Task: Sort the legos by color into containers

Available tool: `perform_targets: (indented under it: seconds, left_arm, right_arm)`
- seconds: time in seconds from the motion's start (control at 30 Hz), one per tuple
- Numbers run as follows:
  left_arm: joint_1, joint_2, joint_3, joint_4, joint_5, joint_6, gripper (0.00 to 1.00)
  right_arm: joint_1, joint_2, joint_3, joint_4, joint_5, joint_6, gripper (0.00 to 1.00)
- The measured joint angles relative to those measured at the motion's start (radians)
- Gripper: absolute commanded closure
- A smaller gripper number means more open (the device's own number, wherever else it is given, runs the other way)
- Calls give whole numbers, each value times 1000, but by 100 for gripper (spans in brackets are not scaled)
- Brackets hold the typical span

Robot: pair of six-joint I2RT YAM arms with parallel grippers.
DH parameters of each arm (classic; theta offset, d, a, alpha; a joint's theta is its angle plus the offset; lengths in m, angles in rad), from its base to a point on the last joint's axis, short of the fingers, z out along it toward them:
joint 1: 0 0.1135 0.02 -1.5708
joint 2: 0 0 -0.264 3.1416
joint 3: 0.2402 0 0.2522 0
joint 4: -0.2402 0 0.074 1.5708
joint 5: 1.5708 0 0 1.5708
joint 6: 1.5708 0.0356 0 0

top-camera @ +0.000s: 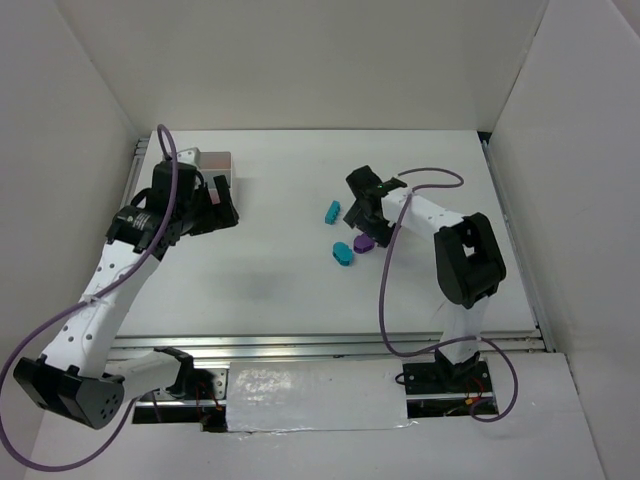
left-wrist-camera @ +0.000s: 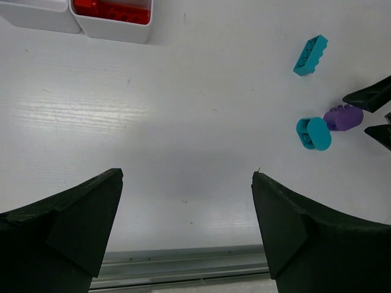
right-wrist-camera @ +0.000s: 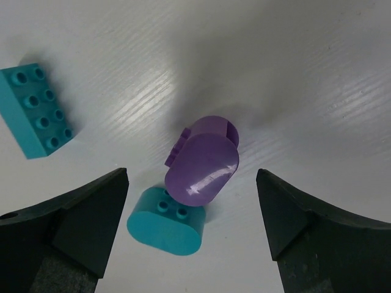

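Observation:
A purple oval lego point(right-wrist-camera: 204, 162) lies tilted against a teal oval lego point(right-wrist-camera: 168, 223), and a teal brick point(right-wrist-camera: 36, 110) lies apart to the left. In the top view the purple oval point(top-camera: 364, 242), teal oval point(top-camera: 342, 254) and teal brick point(top-camera: 331, 211) sit right of centre. My right gripper point(right-wrist-camera: 192, 183) is open just above them, with the purple oval between its fingers point(top-camera: 362, 222). The white tray point(top-camera: 215, 160) stands at the back left; one compartment point(left-wrist-camera: 116, 33) holds red legos point(left-wrist-camera: 112, 9). My left gripper point(left-wrist-camera: 187, 177) is open and empty beside the tray point(top-camera: 222, 205).
White walls enclose the table on the left, back and right. A metal rail point(left-wrist-camera: 183, 265) runs along the near edge. The right gripper's fingertips point(left-wrist-camera: 372, 94) show at the right edge of the left wrist view, next to the purple oval point(left-wrist-camera: 343, 117).

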Motion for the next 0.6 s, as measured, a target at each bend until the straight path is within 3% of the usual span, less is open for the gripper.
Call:
perform_targets:
  seconds: [0.1,0.23,0.43,0.6]
  left_arm:
    - [0,-5,0,-25,8,20,0]
    - [0,-5,0,-48,23,43,0]
    - [0,-5,0,-63,37,74,0]
    - [0,10,1,-64,64,98,0]
  right_arm:
    - [0,22,1,-6,0,26,14]
    - [-1,48,0,-5,-8,57,31]
    - [-5,73,-35,3,-28,91,33]
    - [-6,81,-43,12,-39,93,59]
